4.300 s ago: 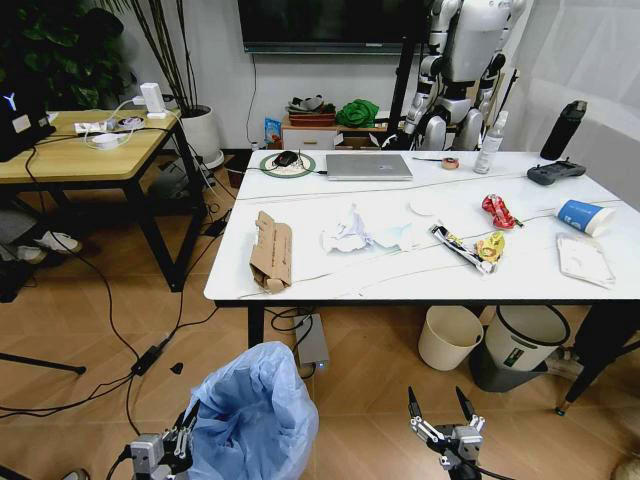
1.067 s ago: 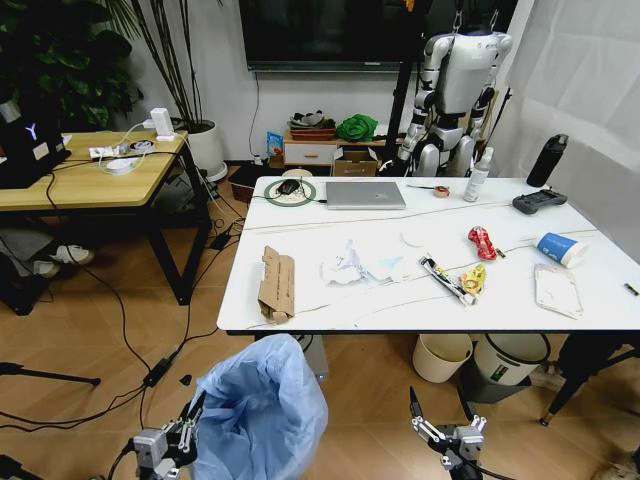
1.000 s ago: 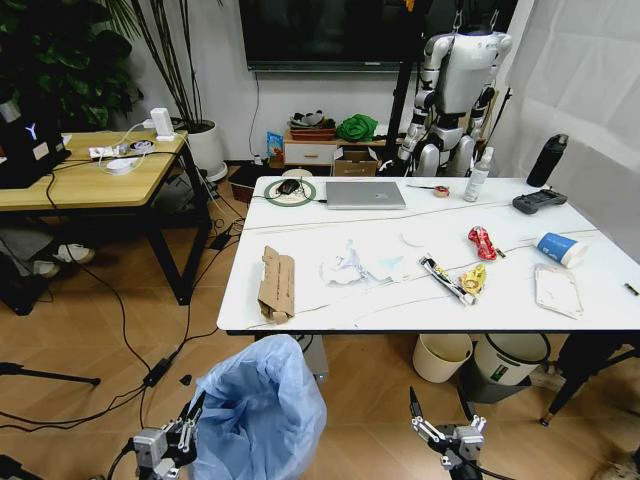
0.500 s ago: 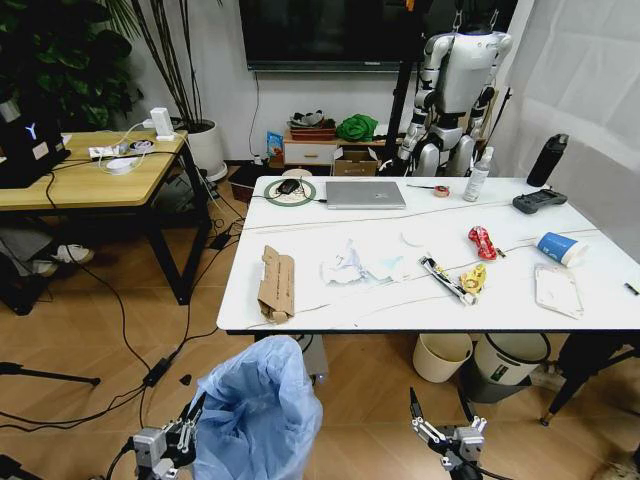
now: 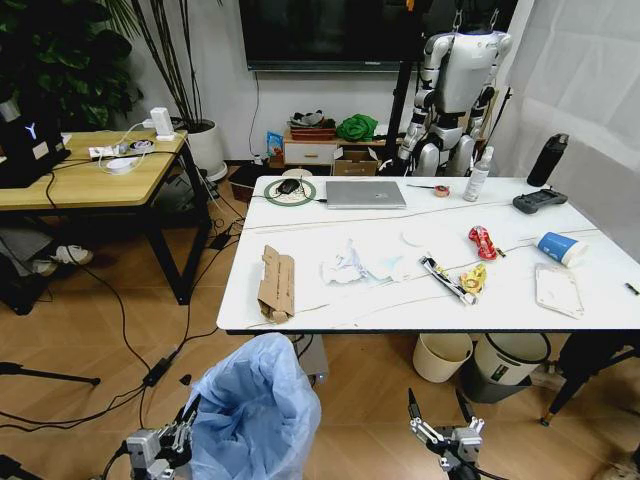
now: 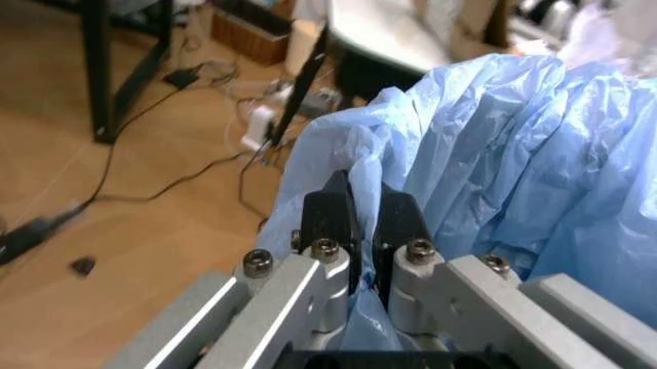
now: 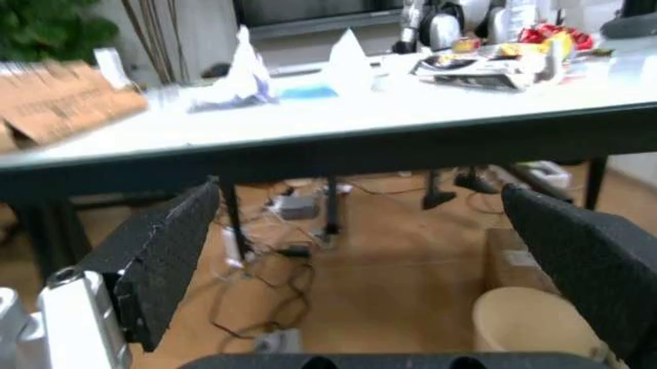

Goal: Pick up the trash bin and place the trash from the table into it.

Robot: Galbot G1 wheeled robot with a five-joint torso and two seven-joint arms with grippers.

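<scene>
On the white table [image 5: 520, 300], at least 8 trash pieces are lying untouched. Near-left, the left gripper [image 6: 361, 223], clamped on the trash bin [image 5: 255, 415], is dipping slightly lower; right gripper [image 5: 445, 425] is hanging spread.

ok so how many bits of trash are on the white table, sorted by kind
cardboard: 1, torn brown piece
crumpled paper: at least 2, white
wrappers: 3, red, yellow, black-silver
flat white packet: 1
paper cup: 1, blue and white, lying on its side
total: at least 8
</scene>
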